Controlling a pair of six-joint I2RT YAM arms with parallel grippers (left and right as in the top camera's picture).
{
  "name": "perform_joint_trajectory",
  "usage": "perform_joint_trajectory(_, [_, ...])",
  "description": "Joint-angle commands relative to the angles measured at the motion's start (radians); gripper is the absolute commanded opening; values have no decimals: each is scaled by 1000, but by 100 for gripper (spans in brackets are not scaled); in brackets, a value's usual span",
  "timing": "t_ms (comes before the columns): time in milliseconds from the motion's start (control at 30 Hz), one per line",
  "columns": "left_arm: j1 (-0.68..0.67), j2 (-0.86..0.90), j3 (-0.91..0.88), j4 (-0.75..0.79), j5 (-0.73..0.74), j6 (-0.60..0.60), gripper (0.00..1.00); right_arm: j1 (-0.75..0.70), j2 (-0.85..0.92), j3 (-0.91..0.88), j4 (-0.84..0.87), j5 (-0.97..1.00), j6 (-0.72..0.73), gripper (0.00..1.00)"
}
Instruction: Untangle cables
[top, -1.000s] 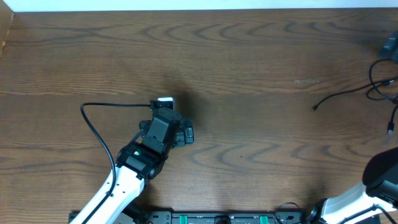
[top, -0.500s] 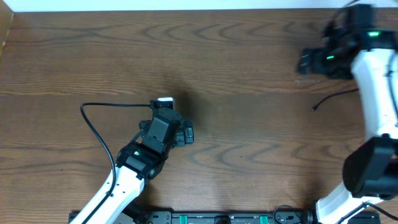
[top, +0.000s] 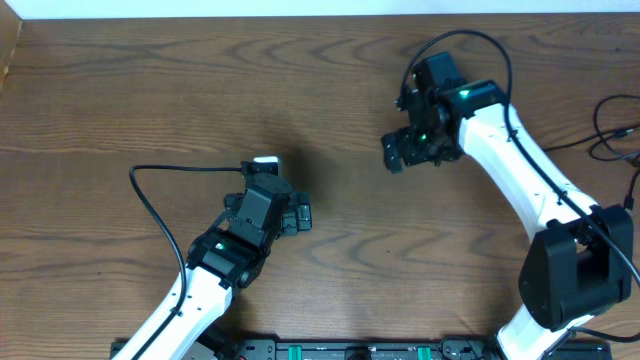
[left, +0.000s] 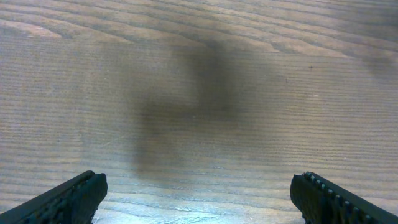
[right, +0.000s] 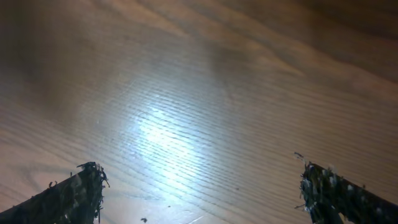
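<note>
The cables (top: 597, 128) are thin black cords lying at the far right edge of the wooden table in the overhead view; only part of them shows, and no white cord is visible. My right gripper (top: 396, 154) is open and empty over bare wood at centre right, well left of the cables; its wrist view (right: 202, 180) shows only tabletop between the jaws. My left gripper (top: 298, 216) is open and empty at centre left, far from the cables; its wrist view (left: 199, 190) also shows bare wood.
A thicker black wire (top: 150, 205) belonging to the left arm loops over the table at the left. The right arm's own wire (top: 470, 40) arcs above its wrist. The table's far edge (top: 300, 15) runs along the top.
My right arm has swung from the lower right corner up past the back right and leftward to the table's centre right. It now covers part of the cables. The left arm has not moved.
</note>
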Motion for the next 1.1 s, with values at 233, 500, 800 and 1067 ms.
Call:
perform_joint_trajectory(233, [5,-3,10,-3,-13,10,100,60,-6,-13,5,20,17,99])
perform_joint_trajectory(500, [5,-3,10,-3,-13,10,100,60,-6,-13,5,20,17,99])
perform_joint_trajectory(800, [5,-3,10,-3,-13,10,100,60,-6,-13,5,20,17,99])
perform_joint_trajectory(1067, [5,-3,11,-3,-13,10,100,60,-6,-13,5,20,17,99])
